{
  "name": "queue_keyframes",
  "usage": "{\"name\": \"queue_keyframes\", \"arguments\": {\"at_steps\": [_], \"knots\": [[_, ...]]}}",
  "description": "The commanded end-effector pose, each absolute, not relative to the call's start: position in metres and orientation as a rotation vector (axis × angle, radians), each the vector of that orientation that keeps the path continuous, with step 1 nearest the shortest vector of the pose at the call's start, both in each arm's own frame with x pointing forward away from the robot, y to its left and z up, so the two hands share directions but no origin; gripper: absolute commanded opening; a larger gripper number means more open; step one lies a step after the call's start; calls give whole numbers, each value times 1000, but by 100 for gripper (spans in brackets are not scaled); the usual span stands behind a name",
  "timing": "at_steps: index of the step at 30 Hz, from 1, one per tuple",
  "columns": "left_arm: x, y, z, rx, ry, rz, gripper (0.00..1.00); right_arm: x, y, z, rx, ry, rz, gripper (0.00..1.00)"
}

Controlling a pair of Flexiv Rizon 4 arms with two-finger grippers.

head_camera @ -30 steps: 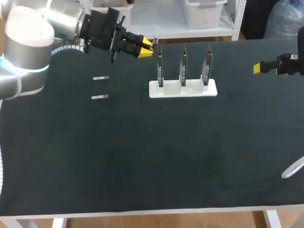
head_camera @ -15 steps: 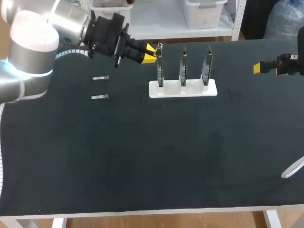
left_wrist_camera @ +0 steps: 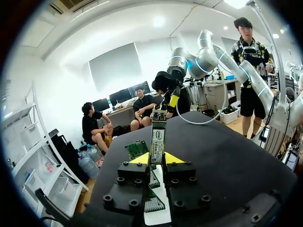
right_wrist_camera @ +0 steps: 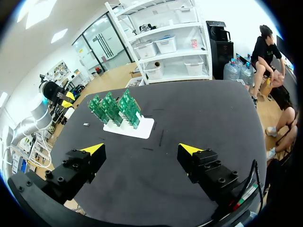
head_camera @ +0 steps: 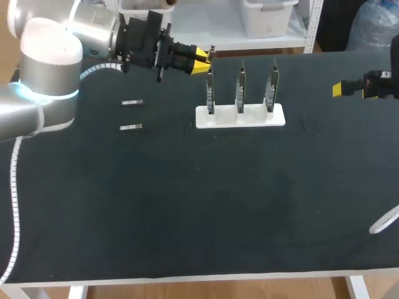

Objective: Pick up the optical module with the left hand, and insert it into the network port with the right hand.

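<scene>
A slim metal optical module (left_wrist_camera: 157,135) stands between the yellow tips of my left gripper (left_wrist_camera: 156,158), which is shut on it. In the head view that gripper (head_camera: 201,62) hangs at the table's back, with the module (head_camera: 211,50) beside the top of the leftmost circuit board (head_camera: 210,87). Three green boards stand upright in a white stand (head_camera: 240,117); the right wrist view shows the boards (right_wrist_camera: 113,108) far ahead. My right gripper (head_camera: 340,89) hovers at the table's right edge, open and holding nothing (right_wrist_camera: 142,149).
Two more small modules (head_camera: 131,102) (head_camera: 131,127) lie on the black mat left of the stand. A white cable (head_camera: 383,221) curls in at the right front edge. Another cable (head_camera: 14,205) hangs along my left arm.
My left gripper has carried the module to the right, closing on the leftmost board's top. The right arm has not moved.
</scene>
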State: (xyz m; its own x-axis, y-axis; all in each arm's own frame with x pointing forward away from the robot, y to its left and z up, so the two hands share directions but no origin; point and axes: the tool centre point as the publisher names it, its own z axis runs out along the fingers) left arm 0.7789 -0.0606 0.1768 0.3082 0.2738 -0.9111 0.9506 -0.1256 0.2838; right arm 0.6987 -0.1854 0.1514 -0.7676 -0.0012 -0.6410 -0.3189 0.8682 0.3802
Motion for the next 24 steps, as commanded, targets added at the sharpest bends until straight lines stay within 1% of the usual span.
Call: {"name": "queue_keyframes", "arguments": {"at_steps": [1, 24], "knots": [[777, -65, 174, 1591, 1148, -878, 0, 699, -185, 151, -230, 2377, 630, 100], [788, -70, 175, 1564, 1139, -865, 0, 699, -185, 151, -230, 2377, 630, 100]]}}
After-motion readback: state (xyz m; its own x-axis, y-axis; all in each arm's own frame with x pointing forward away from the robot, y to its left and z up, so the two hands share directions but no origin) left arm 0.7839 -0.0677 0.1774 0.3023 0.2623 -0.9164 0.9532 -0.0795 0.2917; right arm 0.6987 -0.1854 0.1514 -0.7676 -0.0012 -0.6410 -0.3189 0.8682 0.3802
